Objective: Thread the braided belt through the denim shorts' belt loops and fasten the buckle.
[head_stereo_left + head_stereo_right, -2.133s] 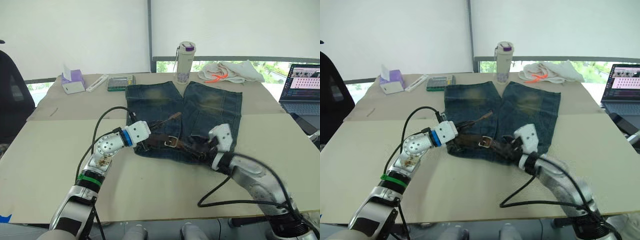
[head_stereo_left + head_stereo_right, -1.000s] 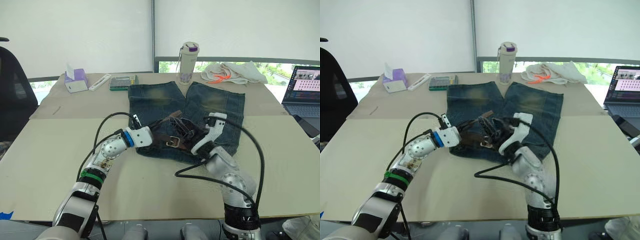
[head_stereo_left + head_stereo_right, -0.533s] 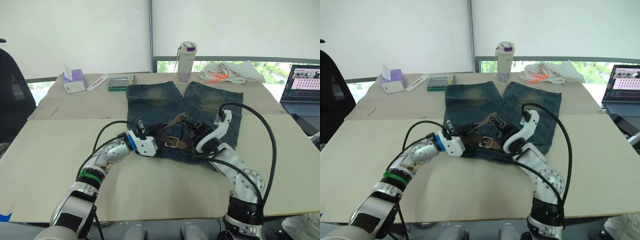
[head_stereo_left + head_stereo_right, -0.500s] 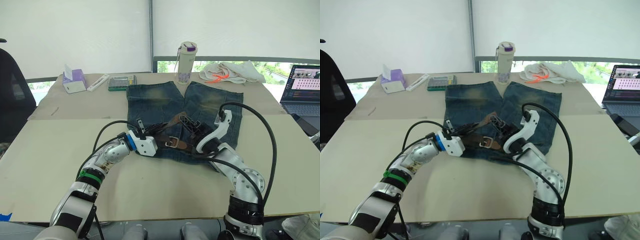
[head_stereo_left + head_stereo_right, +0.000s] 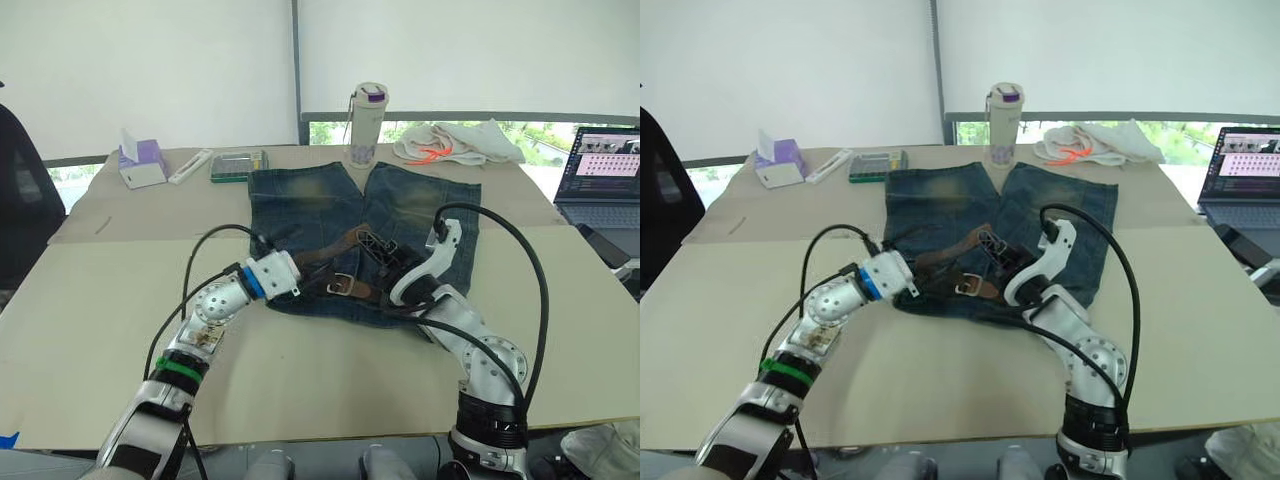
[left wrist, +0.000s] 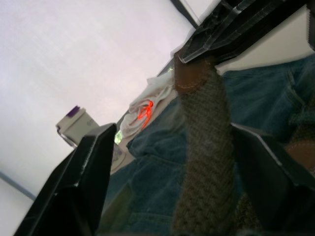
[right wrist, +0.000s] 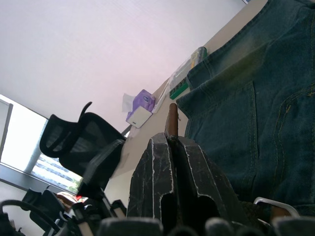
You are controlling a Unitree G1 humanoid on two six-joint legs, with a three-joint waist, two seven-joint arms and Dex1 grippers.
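Left eye view first: against the frame half a second back, my left gripper [image 5: 300, 272] had drawn away from the middle of the waistband toward the left of the picture, and the long dark brown braided belt [image 5: 330, 243] now ran slack from it up toward centre frame. My right gripper [image 5: 378, 246] stayed just right of centre, pinching the belt's free end. I judged that the strap had been fed along a little, but the small silver rectangular buckle [image 5: 342, 284] still lay unfastened on the faded blue denim shorts [image 5: 420, 205], just below and left of the right gripper. The narrow denim belt loops were too small for me to pick out, so I could not say which one the strap had passed.

Right eye view: same layout, with the shorts flat at centre on the tan table [image 5: 730, 300] and the belt bunched along their lower edge.

Left wrist view: my own fingers [image 6: 91, 167] stood spread, with the woven strap rising between them, its leather tip pinned at upper centre by the other gripper's pads.

Right wrist view: my fingers [image 7: 152, 182] were pressed together on the brown belt tip poking up at centre, denim filling the right side.
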